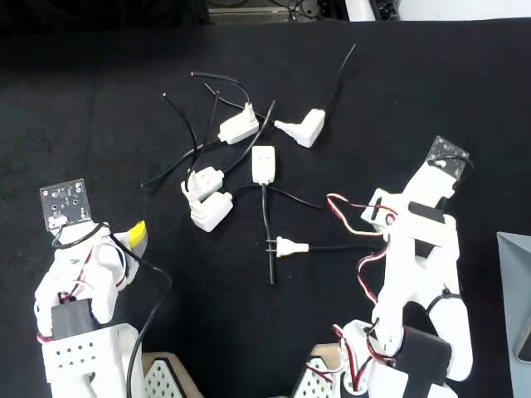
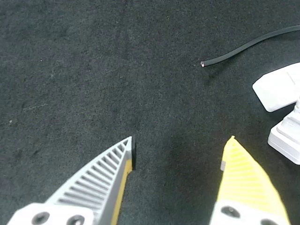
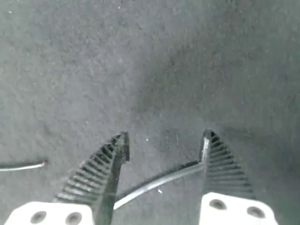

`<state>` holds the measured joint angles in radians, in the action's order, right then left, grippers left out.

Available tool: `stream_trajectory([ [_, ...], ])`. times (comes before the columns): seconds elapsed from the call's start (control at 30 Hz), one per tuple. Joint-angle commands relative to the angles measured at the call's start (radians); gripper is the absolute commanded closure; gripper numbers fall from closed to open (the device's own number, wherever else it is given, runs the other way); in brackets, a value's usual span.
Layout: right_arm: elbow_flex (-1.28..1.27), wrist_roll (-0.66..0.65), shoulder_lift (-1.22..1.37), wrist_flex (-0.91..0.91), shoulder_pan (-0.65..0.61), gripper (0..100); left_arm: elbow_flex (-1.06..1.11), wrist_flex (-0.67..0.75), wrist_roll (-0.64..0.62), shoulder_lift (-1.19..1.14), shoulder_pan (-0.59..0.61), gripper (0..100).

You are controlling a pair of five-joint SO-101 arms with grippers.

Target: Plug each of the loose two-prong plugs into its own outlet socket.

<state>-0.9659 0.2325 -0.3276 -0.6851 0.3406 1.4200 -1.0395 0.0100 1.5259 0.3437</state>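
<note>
A loose white two-prong plug [image 1: 288, 246] lies mid-table, prongs pointing left, its black cable [image 1: 340, 247] running right under an arm. Several white socket and plug pieces are clustered behind it, among them a rectangular piece [image 1: 263, 164], an angled one [image 1: 303, 127] and a pair [image 1: 207, 199] at the left. My left gripper [image 1: 129, 236] [image 2: 181, 139], one finger grey and one yellow, is open over bare cloth, with two white pieces [image 2: 283, 110] off to one side. My right gripper [image 3: 164, 136] is open and low over the cloth, a black cable [image 3: 154, 183] crossing between its fingers near their base.
Loose black cables [image 1: 195, 137] with bare ends sprawl around the cluster; one cable end [image 2: 202, 63] lies ahead of the left gripper. A grey object [image 1: 514, 307] sits at the right edge. The black cloth [image 1: 99, 108] is bare at the far left.
</note>
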Motion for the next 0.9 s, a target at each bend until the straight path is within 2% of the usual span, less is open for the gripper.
stream_trajectory([
  [0.0, 0.067, -0.011, -0.028, -0.078, -0.02, 75.5, -0.005, 0.002, 0.006, 0.006, 0.01, 70],
  [0.17, 0.082, 0.002, -0.102, -0.31, -0.097, 75.5, -0.005, 0.003, 0.006, 0.006, 0.01, 70],
  [0.3, 0.079, 0.091, -0.137, -0.361, -0.135, 75.5, -0.004, 0.005, 0.006, 0.006, 0.01, 70],
  [0.57, -0.05, 0.206, -0.137, -0.16, -0.138, 75.4, -0.004, 0.003, 0.006, 0.006, 0.01, 70],
  [0.87, -0.182, 0.21, -0.137, -0.021, -0.137, 75.5, -0.004, 0.003, 0.006, 0.006, 0.01, 70],
])
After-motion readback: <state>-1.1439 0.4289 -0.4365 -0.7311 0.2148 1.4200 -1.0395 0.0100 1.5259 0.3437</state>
